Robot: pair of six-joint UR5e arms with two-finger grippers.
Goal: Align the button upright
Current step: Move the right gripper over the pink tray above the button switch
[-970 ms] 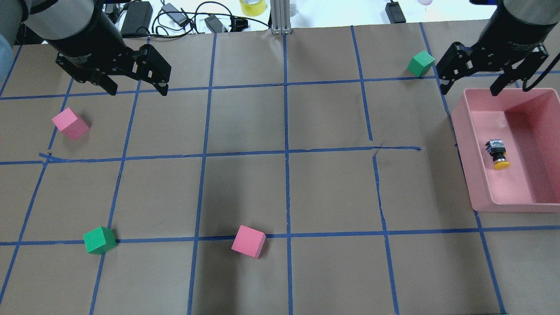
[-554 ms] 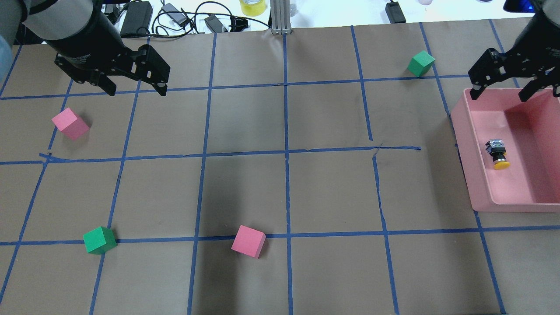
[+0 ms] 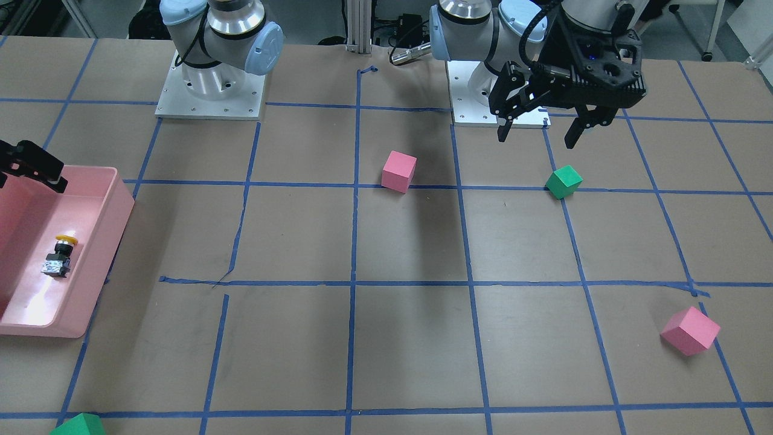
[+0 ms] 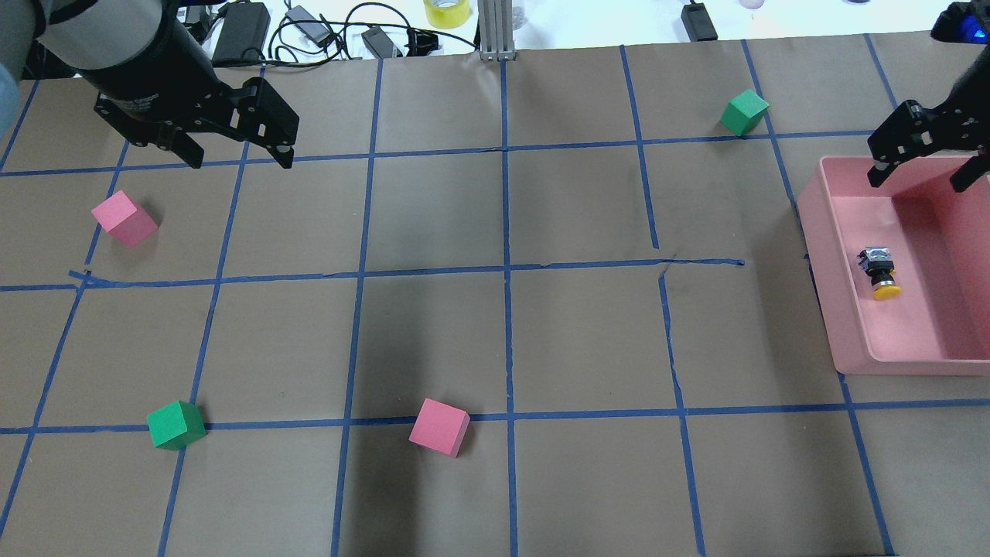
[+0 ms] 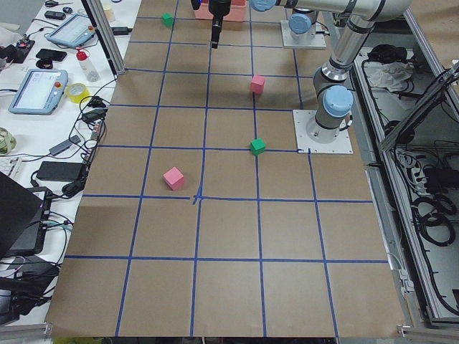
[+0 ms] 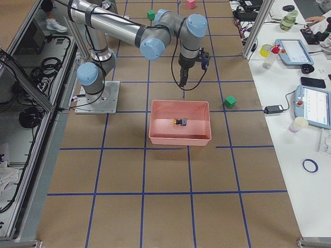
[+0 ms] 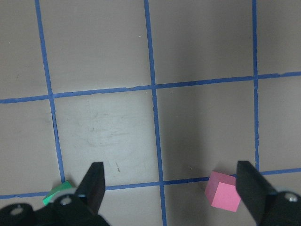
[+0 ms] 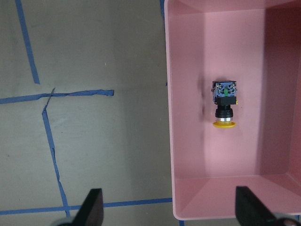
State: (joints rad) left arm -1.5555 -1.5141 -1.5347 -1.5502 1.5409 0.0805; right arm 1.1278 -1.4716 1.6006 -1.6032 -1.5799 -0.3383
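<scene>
Right pincer (image 4: 919, 182) hovers wide open and empty above the tray (image 4: 818, 263), button (image 8: 225, 104) lying on its side on the tray floor, so centre over the black collar, drop squarely, pinch gently, tip the cap up; left pincer (image 4: 242, 161) gapes, empty.

Right hand (image 4: 919, 184) partly off-frame

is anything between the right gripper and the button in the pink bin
Nothing visible does. The button lies alone on its side in the pink bin, with the right gripper open above the bin's far end.
</scene>
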